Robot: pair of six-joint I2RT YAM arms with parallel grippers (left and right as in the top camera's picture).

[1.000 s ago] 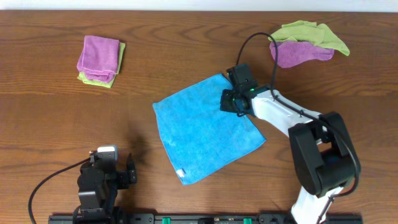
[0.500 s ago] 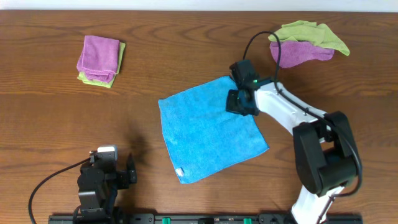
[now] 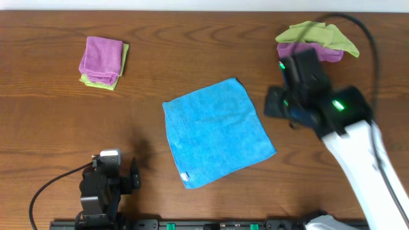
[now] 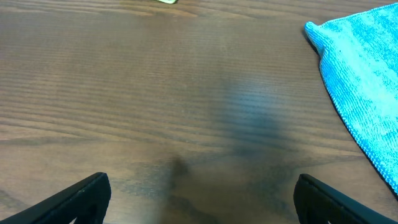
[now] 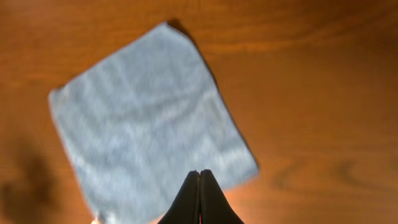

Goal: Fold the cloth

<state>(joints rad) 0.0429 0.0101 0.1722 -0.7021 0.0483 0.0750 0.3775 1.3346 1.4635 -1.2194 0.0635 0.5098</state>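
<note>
- Dark wooden table seen from overhead, grain running side to side.
- Sky-blue cloth spread flat and unfolded near the centre, turned slightly, small white tag at its 7 o'clock corner.
- Empty right gripper held high at 3 o'clock of the cloth, pinched fully closed, clear of the fabric.
- Empty left gripper low at 7 o'clock of the table, spread wide, cloth edge at 2 o'clock in its wrist view.
- Folded purple-and-lime stack at 10 o'clock of the table.
- Loose lime and purple heap at 2 o'clock, apart from the cloth.
</note>
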